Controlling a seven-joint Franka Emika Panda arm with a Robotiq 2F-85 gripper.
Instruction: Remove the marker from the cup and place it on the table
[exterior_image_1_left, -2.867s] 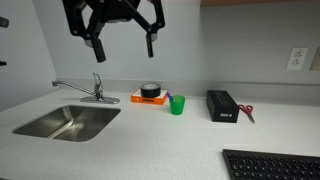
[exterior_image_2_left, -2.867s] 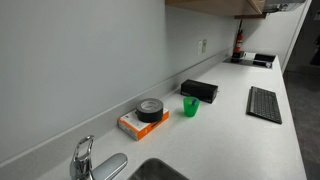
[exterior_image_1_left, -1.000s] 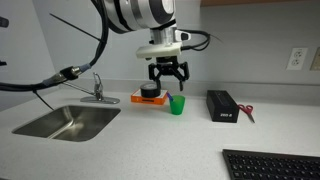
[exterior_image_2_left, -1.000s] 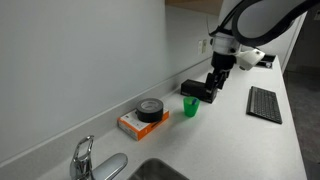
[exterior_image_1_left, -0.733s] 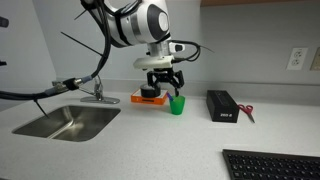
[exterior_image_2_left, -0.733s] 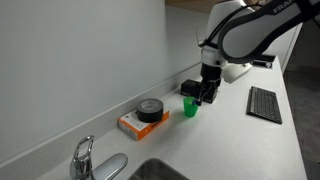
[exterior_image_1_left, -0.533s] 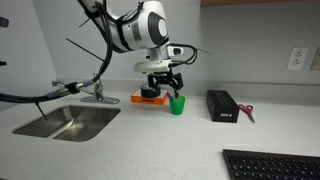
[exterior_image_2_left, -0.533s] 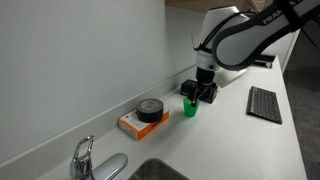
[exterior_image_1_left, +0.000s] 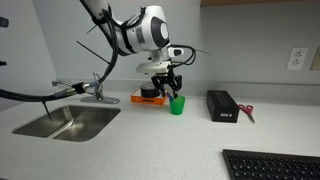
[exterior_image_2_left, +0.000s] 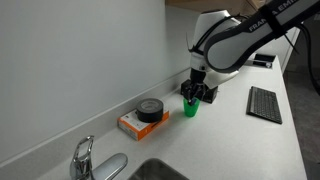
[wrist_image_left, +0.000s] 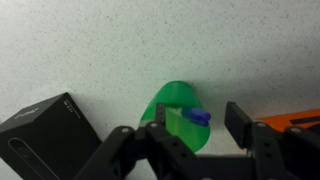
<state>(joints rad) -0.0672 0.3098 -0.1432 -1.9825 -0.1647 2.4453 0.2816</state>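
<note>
A small green cup (exterior_image_1_left: 177, 104) stands on the white counter in both exterior views (exterior_image_2_left: 191, 107). In the wrist view the cup (wrist_image_left: 172, 105) holds a marker with a blue cap (wrist_image_left: 197, 116) sticking out of its rim. My gripper (wrist_image_left: 195, 130) is open, its fingers on either side of the marker and just above the cup. In the exterior views the gripper (exterior_image_1_left: 167, 88) hangs right over the cup (exterior_image_2_left: 196, 92) and the marker.
An orange box with a black tape roll (exterior_image_1_left: 152, 93) sits beside the cup. A black box (exterior_image_1_left: 221, 105) and scissors (exterior_image_1_left: 247, 112) lie further along. A sink (exterior_image_1_left: 68, 122) with a faucet, a keyboard (exterior_image_1_left: 270, 164) and the back wall bound the area.
My gripper has come down from high above the counter and moved in over the green cup, lowering a little more in the last half second.
</note>
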